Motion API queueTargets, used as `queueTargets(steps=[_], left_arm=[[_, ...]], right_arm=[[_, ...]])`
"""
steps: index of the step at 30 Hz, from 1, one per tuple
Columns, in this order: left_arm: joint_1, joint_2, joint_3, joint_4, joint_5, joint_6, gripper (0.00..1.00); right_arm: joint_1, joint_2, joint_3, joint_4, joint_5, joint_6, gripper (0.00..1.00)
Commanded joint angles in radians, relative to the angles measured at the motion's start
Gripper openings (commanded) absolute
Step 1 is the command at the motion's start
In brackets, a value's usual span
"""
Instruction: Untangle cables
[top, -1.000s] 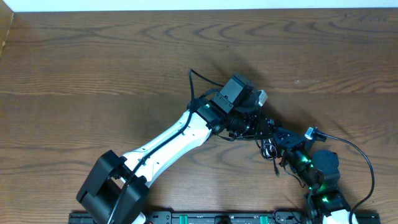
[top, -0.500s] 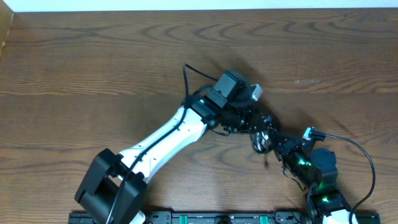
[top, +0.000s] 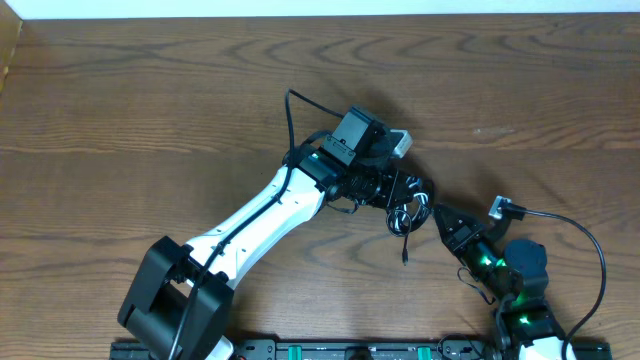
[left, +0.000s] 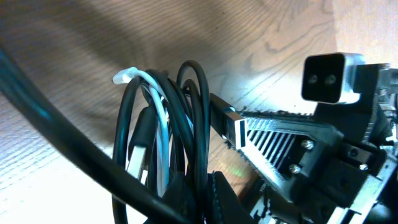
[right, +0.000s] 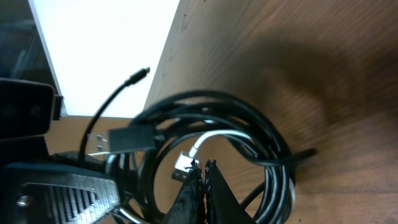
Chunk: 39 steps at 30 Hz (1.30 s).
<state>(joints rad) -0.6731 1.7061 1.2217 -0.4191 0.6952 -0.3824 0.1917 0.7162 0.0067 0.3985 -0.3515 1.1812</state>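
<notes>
The cables (top: 405, 212) are a small bundle of black loops with one white cord (left: 155, 93) inside, hanging from my left gripper (top: 393, 192) at mid-table. The left gripper (left: 208, 180) is shut on the bundle's black cords. One plug end (top: 404, 258) dangles below it. My right gripper (top: 440, 215) sits just right of the bundle. In the right wrist view its shut tips (right: 203, 165) poke into the cable loop (right: 261, 130) beside the white cord's plug (right: 185, 167), with nothing between them.
A silver USB plug (right: 99, 143) sticks out of the bundle toward the left gripper. The right arm's thick black wire (top: 585, 250) curves along the right. A black rail (top: 350, 350) runs along the front edge. Bare wooden table (top: 150, 100) surrounds the arms.
The left gripper has carried the bundle up and to the left, away from the right arm. The right gripper has closed fully and stays near its earlier spot.
</notes>
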Motion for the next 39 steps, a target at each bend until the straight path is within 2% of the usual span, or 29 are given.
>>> queueTargets(steps=[1, 3, 4, 5, 11, 16, 22, 30, 39], left_arm=[[0.002, -0.011, 0.026, -0.006, -0.027, -0.001, 0.08], [0.002, -0.011, 0.026, -0.005, -0.026, -0.07, 0.07], [0.002, -0.011, 0.026, -0.002, -0.027, -0.111, 0.08], [0.002, -0.011, 0.026, -0.002, -0.026, -0.142, 0.07], [0.002, -0.011, 0.026, 0.002, 0.003, -0.335, 0.08], [-0.002, -0.011, 0.026, 0.033, 0.101, -0.394, 0.08], [-0.01, -0.011, 0.026, 0.038, 0.106, -0.471, 0.08], [-0.025, -0.011, 0.026, 0.041, 0.106, -0.581, 0.08], [-0.025, -0.011, 0.026, 0.139, 0.14, -0.616, 0.08]], right_arm=[[-0.046, -0.001, -0.001, 0.002, -0.059, -0.035, 0.08], [-0.059, -0.001, -0.001, 0.002, -0.091, -0.034, 0.13], [-0.062, -0.001, -0.001, 0.002, -0.111, -0.024, 0.23], [-0.062, 0.0, -0.001, 0.0, -0.124, -0.007, 0.27], [-0.061, 0.0, -0.001, -0.035, -0.156, 0.15, 0.37], [-0.06, 0.0, -0.001, -0.032, -0.156, 0.232, 0.37], [-0.059, 0.0, -0.001, -0.027, -0.155, 0.263, 0.37], [-0.059, 0.0, -0.001, 0.014, -0.15, 0.314, 0.44], [-0.059, 0.002, -0.001, 0.001, -0.164, 0.388, 0.42]])
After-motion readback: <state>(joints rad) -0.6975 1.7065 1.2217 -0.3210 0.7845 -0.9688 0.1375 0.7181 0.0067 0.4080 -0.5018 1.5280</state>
